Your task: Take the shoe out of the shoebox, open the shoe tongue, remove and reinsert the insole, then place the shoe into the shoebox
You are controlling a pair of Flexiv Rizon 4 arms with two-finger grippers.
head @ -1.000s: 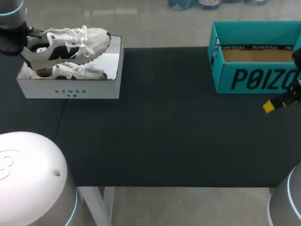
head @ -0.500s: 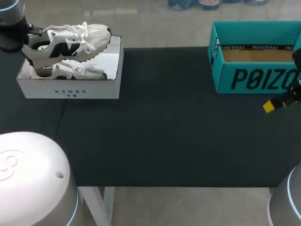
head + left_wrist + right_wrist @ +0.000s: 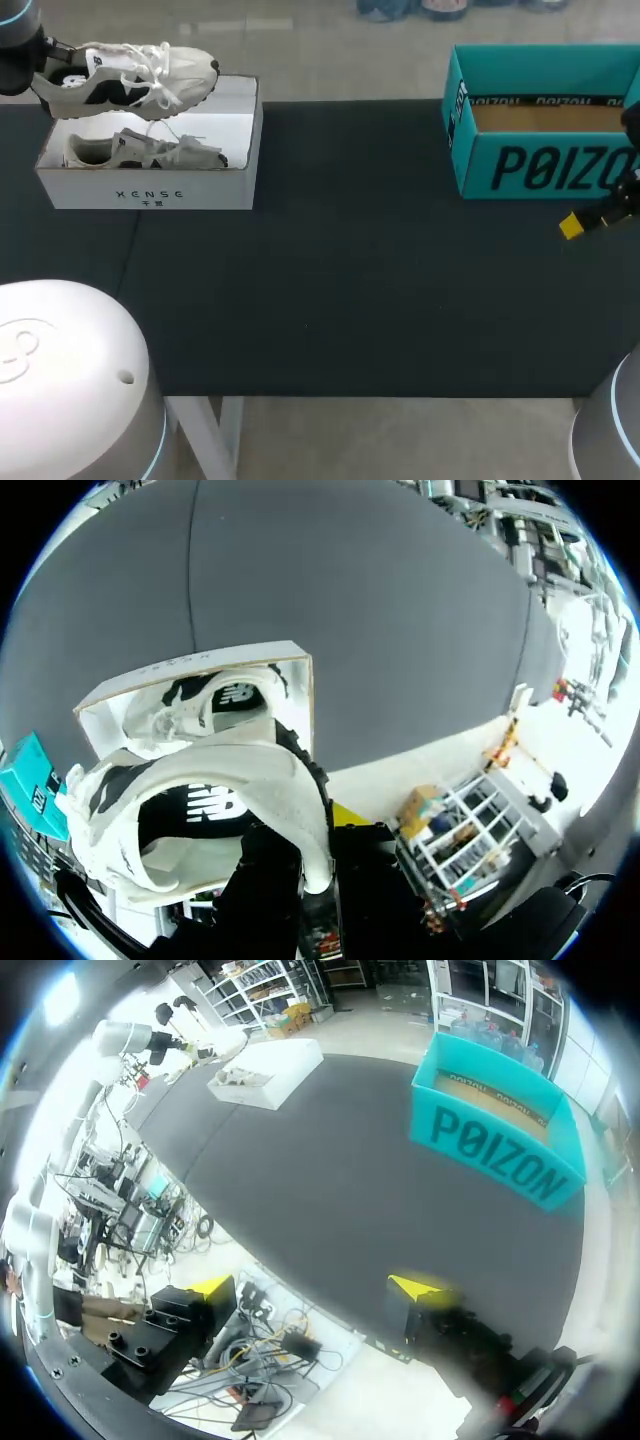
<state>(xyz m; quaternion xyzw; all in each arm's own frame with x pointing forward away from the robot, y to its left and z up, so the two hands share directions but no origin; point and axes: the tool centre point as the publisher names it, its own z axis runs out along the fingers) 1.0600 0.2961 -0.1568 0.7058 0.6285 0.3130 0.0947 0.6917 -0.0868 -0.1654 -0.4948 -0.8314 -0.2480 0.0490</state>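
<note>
A white and black sneaker (image 3: 125, 75) hangs in the air above the white shoebox (image 3: 150, 190) at the table's far left, toe pointing right. My left gripper (image 3: 50, 62) is shut on its heel. In the left wrist view the heel collar of the sneaker (image 3: 200, 790) sits pinched in my left gripper (image 3: 318, 855), with the shoebox (image 3: 290, 680) below. A second sneaker (image 3: 145, 152) lies inside the box. My right gripper (image 3: 575, 226) stands open at the right edge with nothing in it, its yellow fingertips (image 3: 210, 1285) wide apart over the table's edge.
A teal cardboard box (image 3: 545, 165) stands open at the far right, just behind my right gripper, also seen as the teal box (image 3: 500, 1130) in the right wrist view. Dark matting (image 3: 350, 270) covers the table between the two boxes.
My left gripper has moved the sneaker farther away from me and a little to the left, so it now hangs free above the shoebox. The right arm has not moved.
</note>
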